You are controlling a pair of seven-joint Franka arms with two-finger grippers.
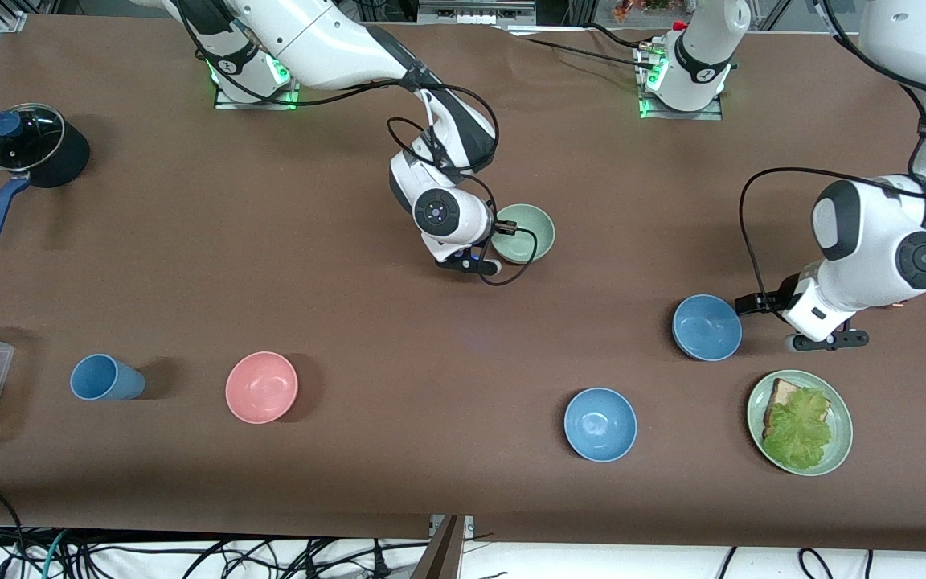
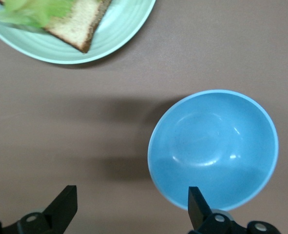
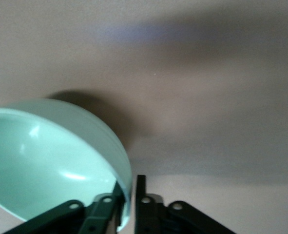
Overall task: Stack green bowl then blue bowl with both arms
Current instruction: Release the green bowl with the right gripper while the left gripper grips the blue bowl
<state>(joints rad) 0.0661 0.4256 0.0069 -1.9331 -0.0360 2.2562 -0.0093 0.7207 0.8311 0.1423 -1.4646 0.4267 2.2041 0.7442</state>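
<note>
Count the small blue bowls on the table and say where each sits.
2. One blue bowl lies beside the left gripper; the other blue bowl lies nearer the front camera, beside the green plate.

Two glossy white jointed arms [image 1: 334,40], black bands, looping black cables, green-lit bases.

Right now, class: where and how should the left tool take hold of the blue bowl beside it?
Probably by the rim. The blue bowl sits upright, mouth open, so the left tool, open beside it, should come from above, one finger inside the wall, one outside.
</note>
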